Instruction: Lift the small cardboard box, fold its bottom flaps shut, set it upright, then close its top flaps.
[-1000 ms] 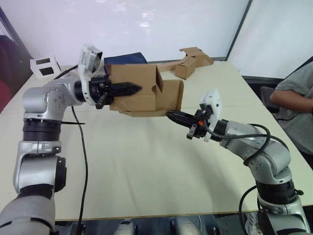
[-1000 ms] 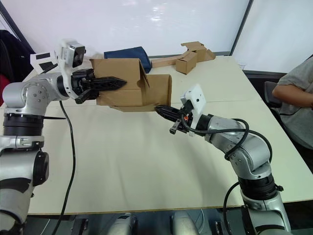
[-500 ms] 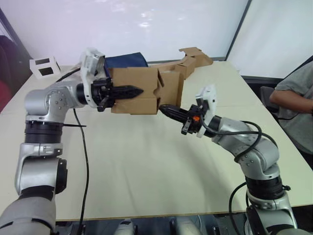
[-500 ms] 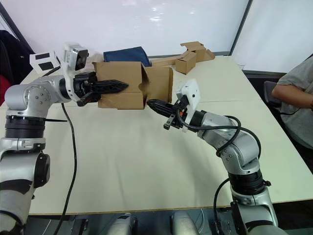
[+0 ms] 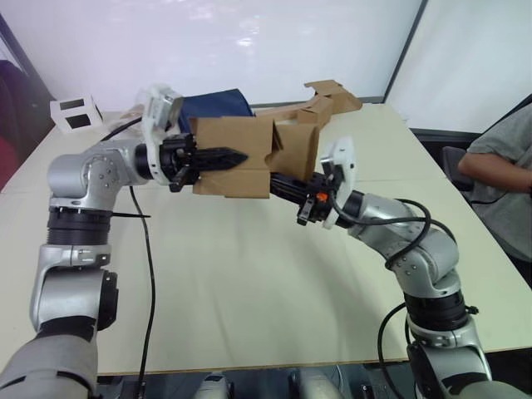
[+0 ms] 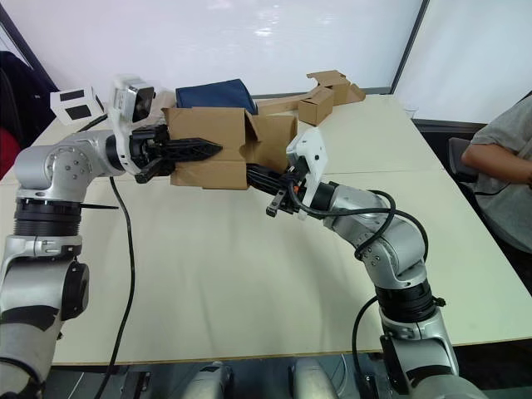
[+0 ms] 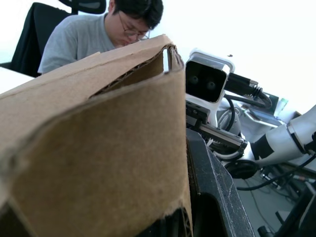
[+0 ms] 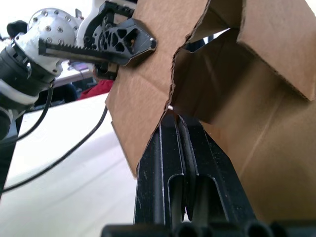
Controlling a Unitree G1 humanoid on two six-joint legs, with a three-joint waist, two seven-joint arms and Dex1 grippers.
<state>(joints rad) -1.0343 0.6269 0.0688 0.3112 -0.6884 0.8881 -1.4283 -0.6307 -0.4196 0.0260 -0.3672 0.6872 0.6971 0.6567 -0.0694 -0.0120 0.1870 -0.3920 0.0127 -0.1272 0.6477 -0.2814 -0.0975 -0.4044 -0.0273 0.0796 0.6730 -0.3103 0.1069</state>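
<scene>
Left tool [image 5: 218, 157] clamps the lifted small cardboard box [image 5: 237, 154]; right tool [image 5: 281, 184], fingers together, presses its flap.

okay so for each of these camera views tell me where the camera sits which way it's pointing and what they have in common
Eye views: on the head, looking forward and down at the table; both arms show, the left gripper clamping the box, the right gripper under it.
Left wrist: on the left arm, looking along the box wall toward the right arm's camera and a seated person.
Right wrist: on the right arm, looking up its closed fingers at the flaps.
Shared: all show the box.
</scene>
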